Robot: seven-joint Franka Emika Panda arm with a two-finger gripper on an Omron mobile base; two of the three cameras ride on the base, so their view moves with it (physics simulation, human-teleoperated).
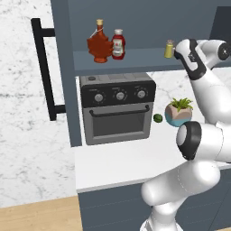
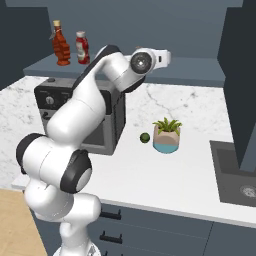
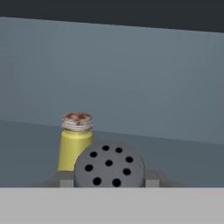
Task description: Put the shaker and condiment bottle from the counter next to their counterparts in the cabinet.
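In the hand view my gripper is shut on the shaker, whose round grey cap with several holes sits between the fingers. Just behind it, to the left, stands the yellow shaker on the cabinet shelf. From the left base view the yellow shaker is right beside my hand near the shelf's middle. The red condiment bottle stands on the same shelf, touching or nearly touching the maple-leaf bottle. The held shaker's body is hidden below the cap.
A grey toaster oven stands on the white counter under the shelf. A potted plant and a lime sit to its right. The open cabinet door with its black handle hangs left; a sink lies right.
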